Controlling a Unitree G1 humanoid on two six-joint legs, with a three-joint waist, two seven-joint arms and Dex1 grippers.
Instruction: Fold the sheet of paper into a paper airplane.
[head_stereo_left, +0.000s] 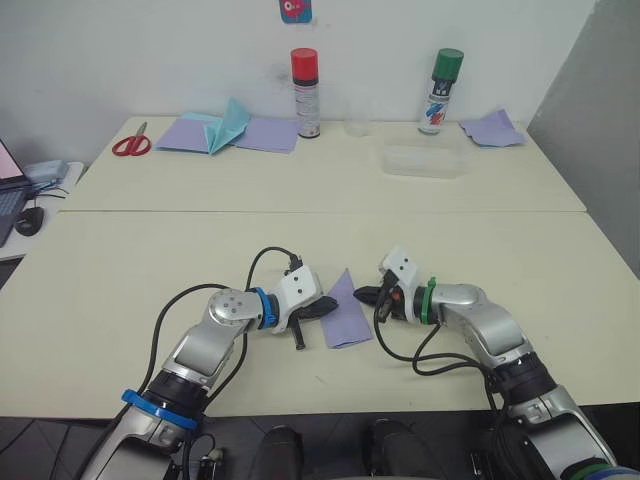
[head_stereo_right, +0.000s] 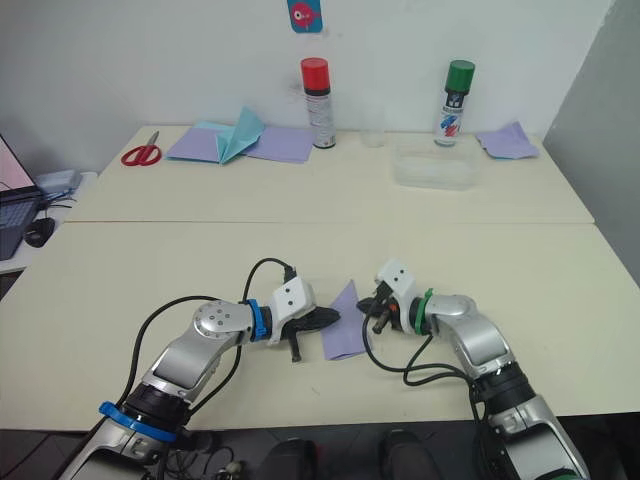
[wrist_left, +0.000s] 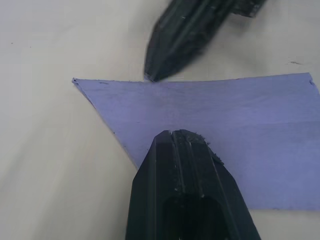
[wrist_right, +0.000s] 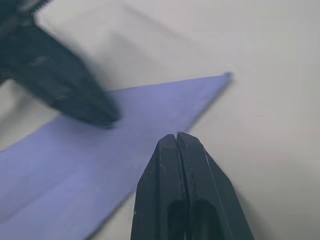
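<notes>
Left end effector (head_stereo_left: 322, 308) and right end effector (head_stereo_left: 368, 296), both closed empty, press sheet of paper (head_stereo_left: 346, 313) from 9 and 3 o'clock. Hold tips flat, crease slowly.

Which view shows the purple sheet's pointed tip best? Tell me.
Left wrist view: the sheet of paper shows its pointed corner and edges plainly. The right wrist view shows the tip too; the eye views show the whole folded shape.

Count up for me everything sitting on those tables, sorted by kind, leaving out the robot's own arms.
Lavender paper pieces: 4, namely the folded sheet of paper, two flat sheets, one crumpled piece
Teal folded paper: 1
Spray cans: 2
Scissors: 1
Clear container: 1
Clear cup: 1
Total: 10
</notes>
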